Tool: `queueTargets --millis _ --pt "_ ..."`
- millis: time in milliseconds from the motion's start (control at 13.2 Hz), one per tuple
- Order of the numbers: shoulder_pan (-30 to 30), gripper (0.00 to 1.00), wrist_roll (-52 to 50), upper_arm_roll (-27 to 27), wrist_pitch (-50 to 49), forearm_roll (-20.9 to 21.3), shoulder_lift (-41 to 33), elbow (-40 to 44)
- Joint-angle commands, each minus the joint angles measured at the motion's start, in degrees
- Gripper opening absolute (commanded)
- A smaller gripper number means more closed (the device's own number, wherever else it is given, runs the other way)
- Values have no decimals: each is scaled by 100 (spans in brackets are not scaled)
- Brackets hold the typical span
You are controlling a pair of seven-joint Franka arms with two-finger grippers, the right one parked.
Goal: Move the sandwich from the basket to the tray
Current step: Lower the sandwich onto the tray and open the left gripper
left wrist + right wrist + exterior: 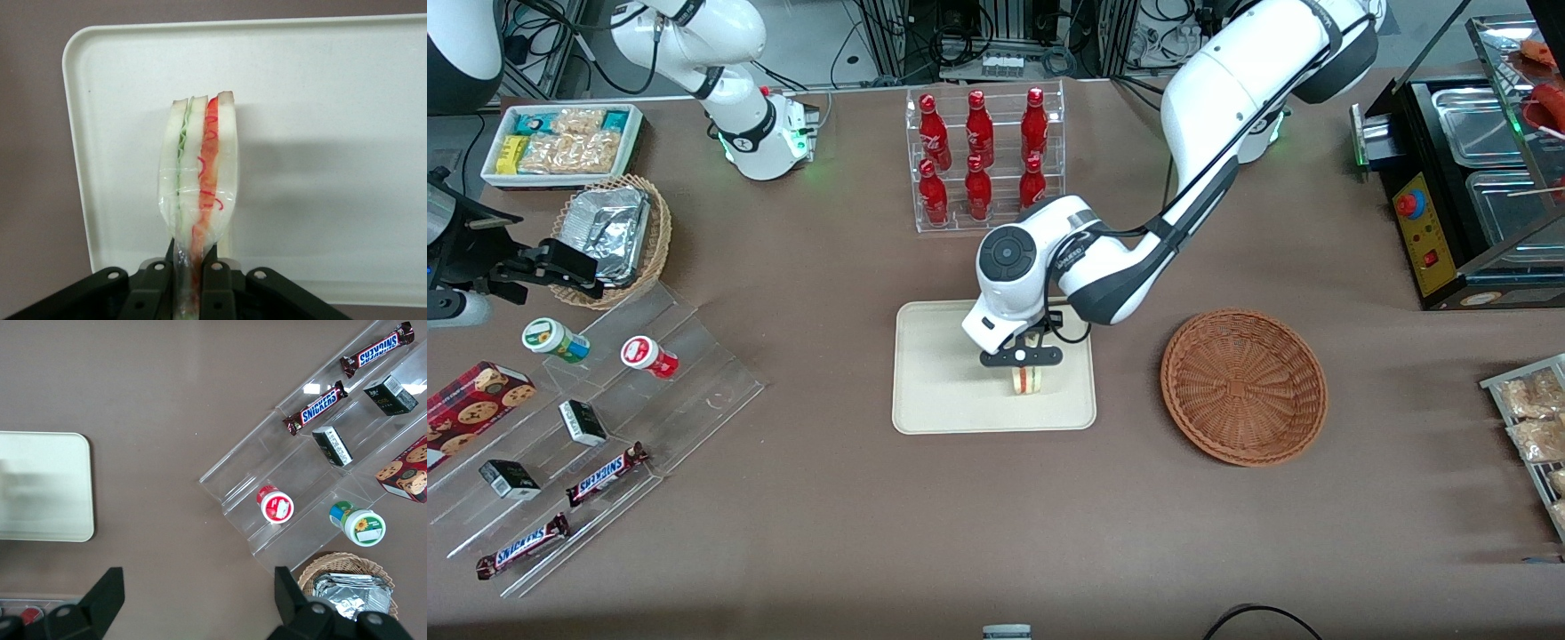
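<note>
The left arm's gripper hangs low over the flat cream rectangular tray, its fingers pinching the wrapped triangular white-bread sandwich upright, seemingly ready for release. The round reddish-brown wicker basket sits empty nearby on the surface.

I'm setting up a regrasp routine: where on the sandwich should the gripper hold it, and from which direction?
Grip across the two flat bread faces near one end, coming from above. The sandwich stands on edge over the tray, faces upright, and the gripper is shut on it this way.
</note>
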Motion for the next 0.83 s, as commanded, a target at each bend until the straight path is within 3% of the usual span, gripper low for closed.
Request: queueTargets --millis 0,455,530,606,682,758 --pt "-163 0 -119 21 131 188 201 195" --pt "-163 0 -137 21 167 338 350 195" --pt "-163 7 -137 30 167 338 377 195" --pt "-163 36 -128 30 158 338 377 195" --pt "-163 82 -128 30 158 346 377 195" --pt "-154 98 -119 30 158 346 377 195"
